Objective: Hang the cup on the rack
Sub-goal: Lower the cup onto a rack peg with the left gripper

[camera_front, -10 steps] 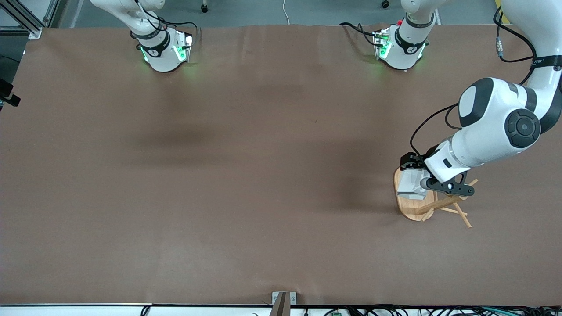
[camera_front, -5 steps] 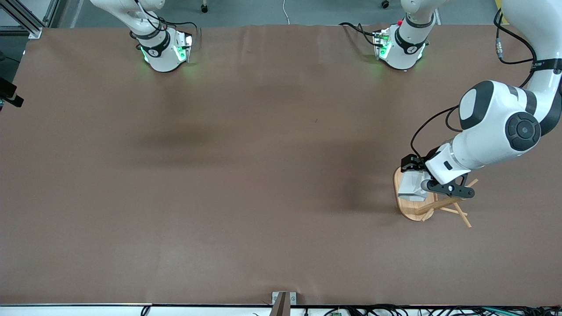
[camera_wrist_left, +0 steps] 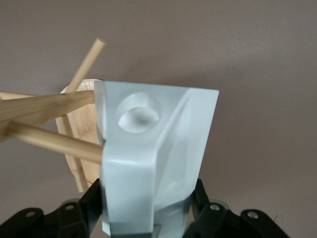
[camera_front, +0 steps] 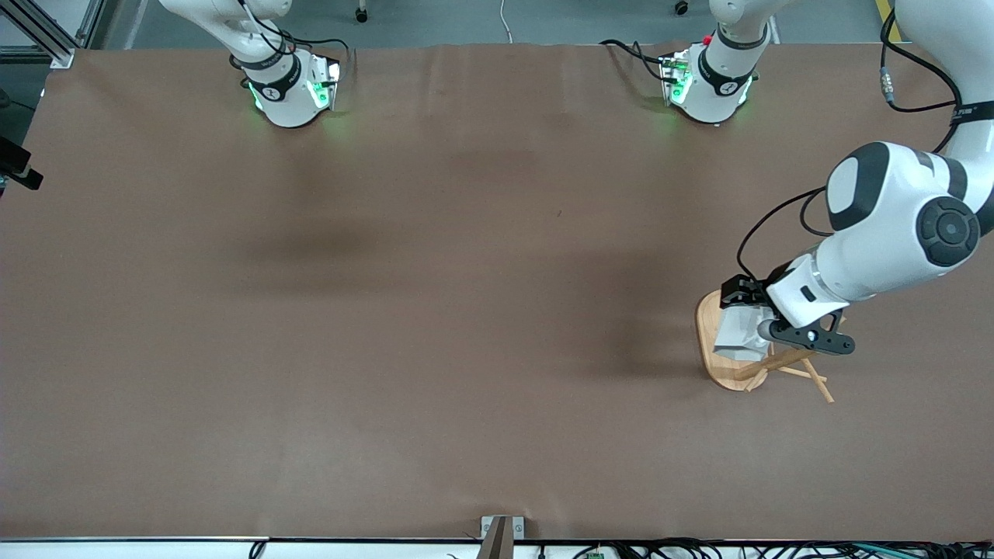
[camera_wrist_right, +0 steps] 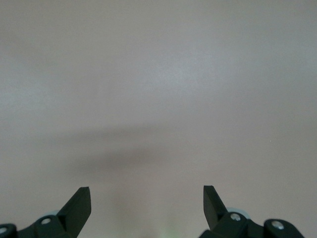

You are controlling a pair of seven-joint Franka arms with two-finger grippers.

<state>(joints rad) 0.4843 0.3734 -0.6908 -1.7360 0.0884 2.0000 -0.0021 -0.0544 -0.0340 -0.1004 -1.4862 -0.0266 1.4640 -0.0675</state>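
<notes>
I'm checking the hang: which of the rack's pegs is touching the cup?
The peg whose tip runs into the edge of the cup, held by the left end effector. The thinner upward peg stands clear.

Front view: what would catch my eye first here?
The left gripper is shut on a small white faceted cup, holding it over the oval base of a bamboo mug rack at the left arm's end of the table. In the left wrist view, a peg meets the cup's side. The right gripper waits open.
</notes>
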